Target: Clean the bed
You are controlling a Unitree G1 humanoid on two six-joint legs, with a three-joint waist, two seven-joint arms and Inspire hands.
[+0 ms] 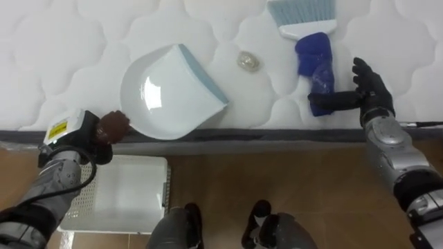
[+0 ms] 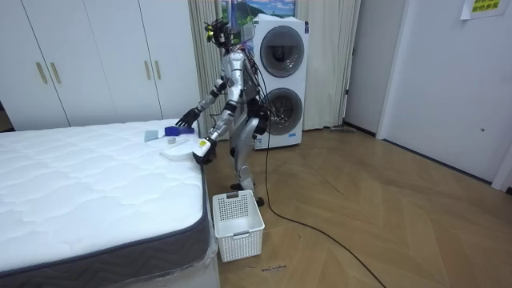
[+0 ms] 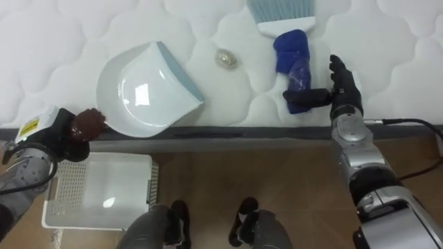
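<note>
A white dustpan (image 1: 166,93) with a blue lip lies on the mattress (image 1: 62,62) near its front edge. My left hand (image 1: 83,135) is curled round the pan's brown handle (image 1: 114,126), which juts over the bed's edge. To the pan's right lies a small crumpled scrap (image 1: 248,62). Further right is a brush (image 1: 315,66) with a blue handle and pale blue bristles pointing away from me. My right hand (image 1: 370,90) is beside the handle's near end, fingers straight, thumb reaching across onto it. In the room view I stand at the bed's corner, leaning over it.
A white slatted basket (image 1: 118,194) stands on the wooden floor below the bed's edge, under my left arm. In the room view it is the basket (image 2: 238,224) beside the mattress corner. Stacked washing machines (image 2: 280,72) and a wardrobe (image 2: 96,56) stand behind.
</note>
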